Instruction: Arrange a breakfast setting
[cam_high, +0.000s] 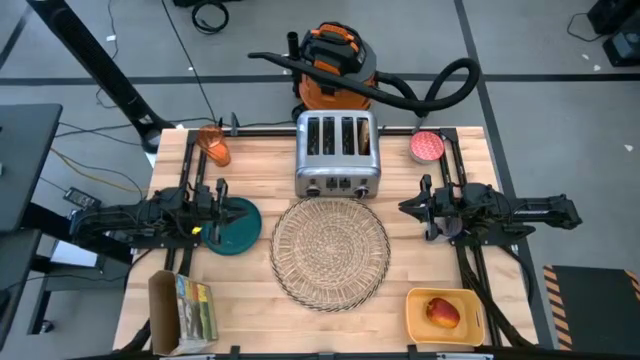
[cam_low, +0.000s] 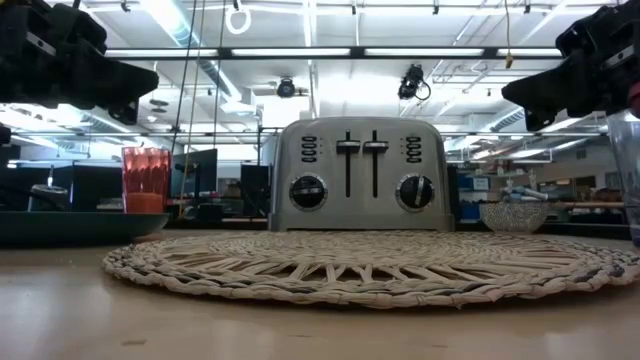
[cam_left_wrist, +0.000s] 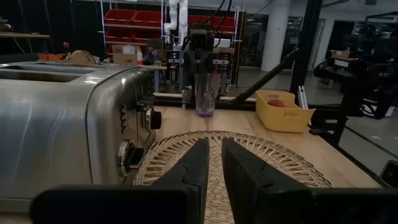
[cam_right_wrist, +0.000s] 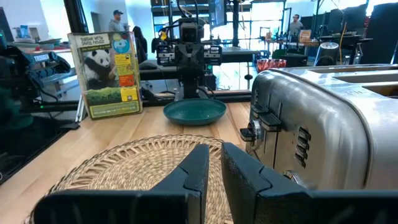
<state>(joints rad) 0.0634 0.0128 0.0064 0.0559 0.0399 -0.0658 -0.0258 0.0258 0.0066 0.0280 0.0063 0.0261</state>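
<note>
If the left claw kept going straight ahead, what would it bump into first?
Probably nothing low: the left gripper hangs above the teal plate and points across the woven placemat. Straight beyond stand a clear cup and the right gripper; whether it would hit them is unclear.

Overhead, table-level and two facing wrist views, all sharing the placemat.

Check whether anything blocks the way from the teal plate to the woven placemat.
Nothing visible does. The teal plate lies just beside the woven placemat, with only bare table between them. The left end effector hangs over the plate, above the path rather than in it.
</note>
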